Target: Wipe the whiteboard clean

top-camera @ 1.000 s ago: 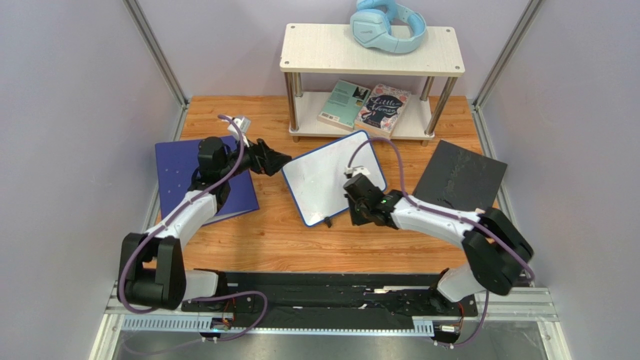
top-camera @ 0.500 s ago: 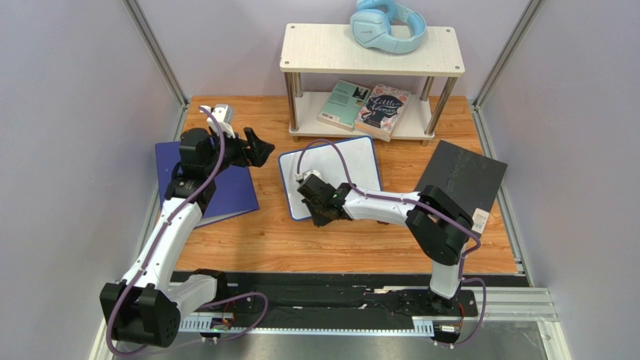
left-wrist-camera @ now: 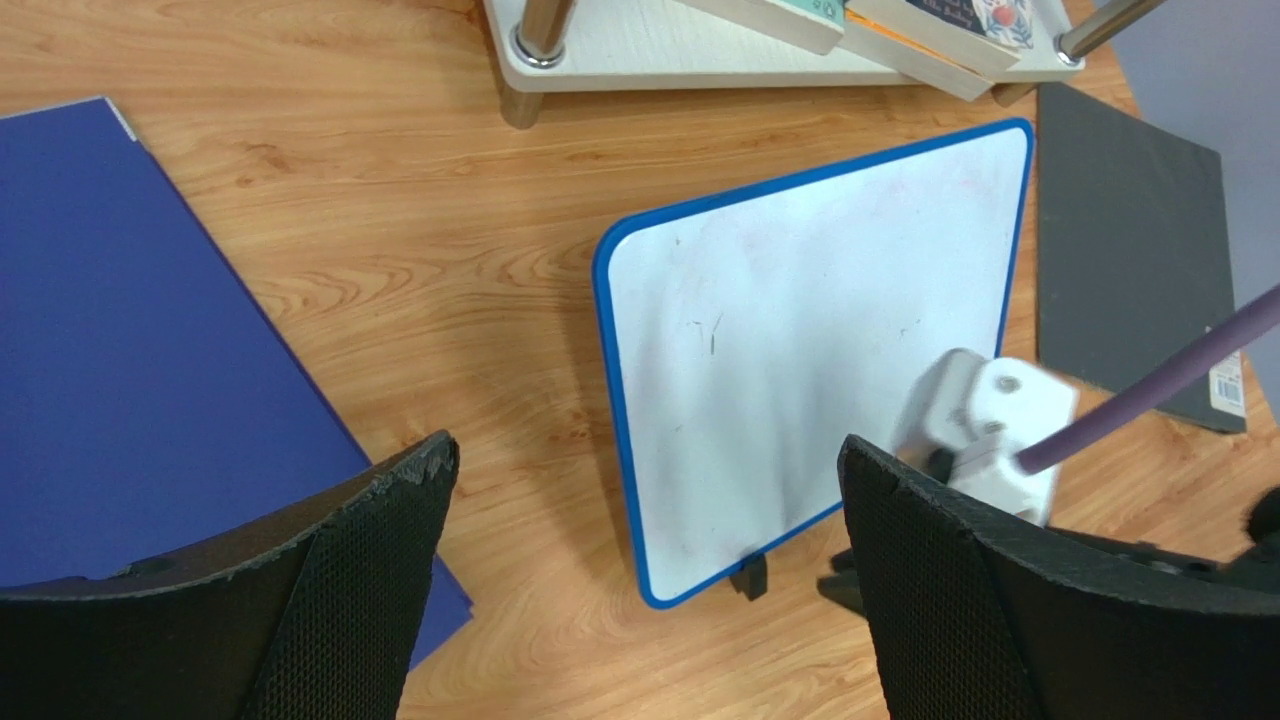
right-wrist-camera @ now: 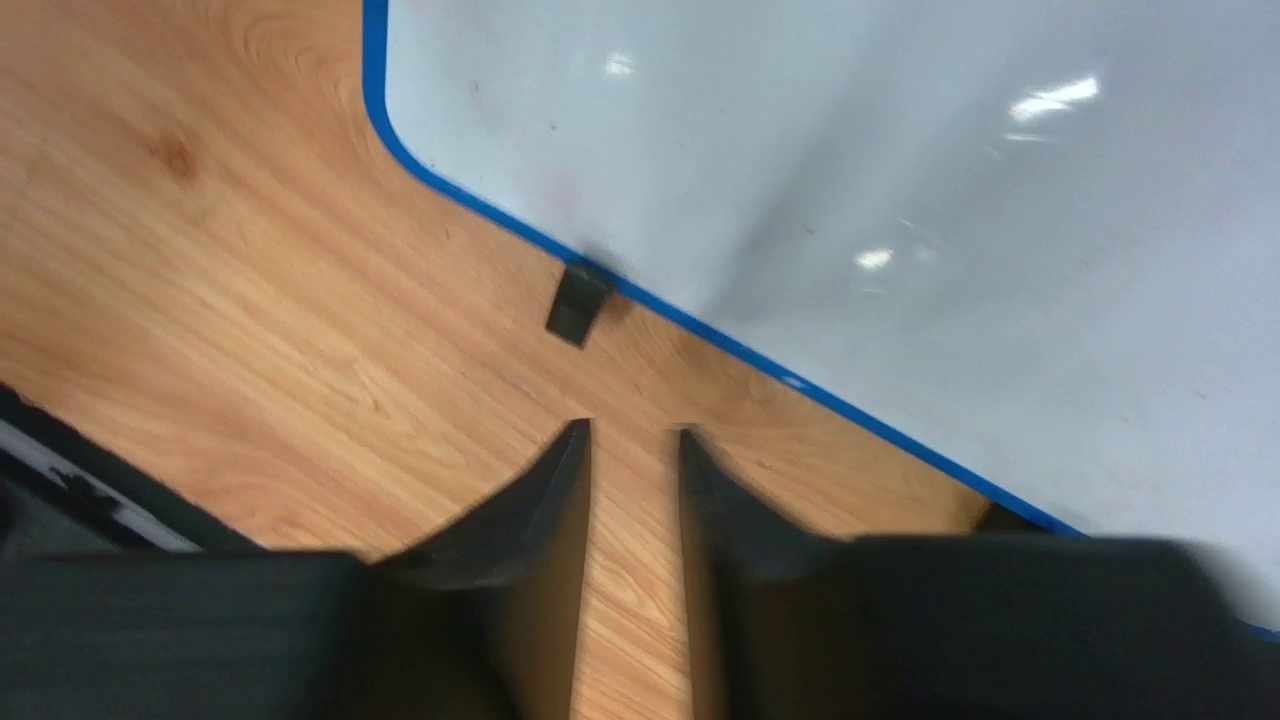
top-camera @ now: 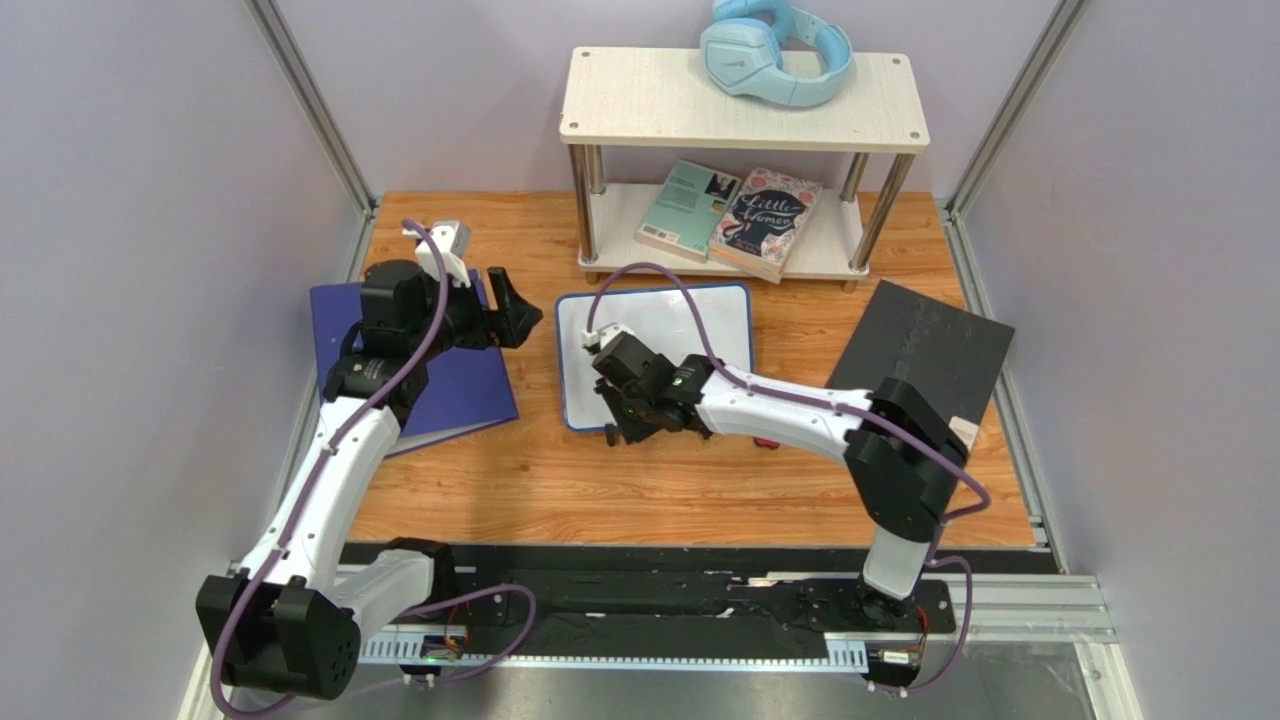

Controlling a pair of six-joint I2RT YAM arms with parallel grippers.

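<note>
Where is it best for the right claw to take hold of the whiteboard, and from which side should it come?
Probably the near long edge of the whiteboard, beside its black foot, coming from the robot's side. The board leans back on its stand, and its thin blue frame offers a bite, and the right claw already hangs just off that edge, nearly closed.

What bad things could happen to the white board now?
The right end effector hangs nearly closed and empty over the wood beside the whiteboard, holding nothing to wipe with, so the faint marks might stay. Its arm lies across the board's near edge, and could nudge the board toward the books on the shelf. The purple cable could drag across it.
</note>
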